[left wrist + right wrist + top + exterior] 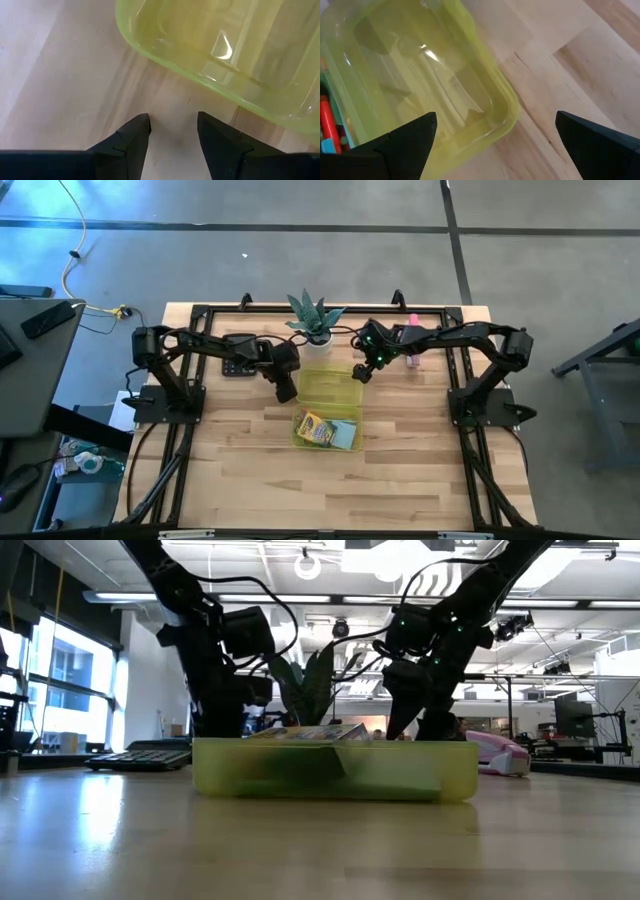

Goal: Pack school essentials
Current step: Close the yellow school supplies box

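A translucent yellow-green bin (328, 385) sits mid-table. In its near half lie the yellow crayon box (316, 428) and the light-blue notepad (346, 436). My left gripper (286, 391) is open, low over bare wood just left of the bin (225, 45), fingertips (173, 127) apart. My right gripper (362, 372) is wide open above the bin's far right corner (495, 107). A red-orange item (327, 125) shows inside the bin in the right wrist view. The scissors, pencil and other small pieces do not show.
A potted plant (316, 320) stands just beyond the bin's far edge. The black calculator (237, 367) lies far left under the left arm, and a pink object (411, 348) lies far right. The near half of the table (330, 490) is bare wood.
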Robot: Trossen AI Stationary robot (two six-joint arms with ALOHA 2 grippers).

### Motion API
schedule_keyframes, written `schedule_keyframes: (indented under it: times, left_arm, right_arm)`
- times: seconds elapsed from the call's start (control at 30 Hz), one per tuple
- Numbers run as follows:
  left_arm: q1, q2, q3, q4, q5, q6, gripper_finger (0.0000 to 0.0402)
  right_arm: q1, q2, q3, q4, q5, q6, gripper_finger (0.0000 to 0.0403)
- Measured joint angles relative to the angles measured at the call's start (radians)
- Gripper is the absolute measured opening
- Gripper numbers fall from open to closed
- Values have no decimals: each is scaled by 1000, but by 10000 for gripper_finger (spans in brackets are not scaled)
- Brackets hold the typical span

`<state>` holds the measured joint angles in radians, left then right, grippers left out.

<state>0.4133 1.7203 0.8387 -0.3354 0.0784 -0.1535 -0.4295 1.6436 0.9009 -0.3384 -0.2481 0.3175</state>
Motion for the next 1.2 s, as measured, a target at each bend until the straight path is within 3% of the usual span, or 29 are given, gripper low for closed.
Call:
schedule_keyframes:
  times: [0.4,0.7,1.0,1.2]
  left_arm:
    - [0,4,-2,63,1,0,160]
    - [-2,4,-2,71,1,1,160]
    - [-2,5,-2,77,1,1,160]
    - [-2,5,-2,77,1,0,160]
  right_arm:
    - [11,-22,0,-12,15,7,399]
    - [26,-179,0,-118,95,25,399]
    - [307,-246,0,-168,101,156,399]
    - [503,-183,1,-199,261,323,399]
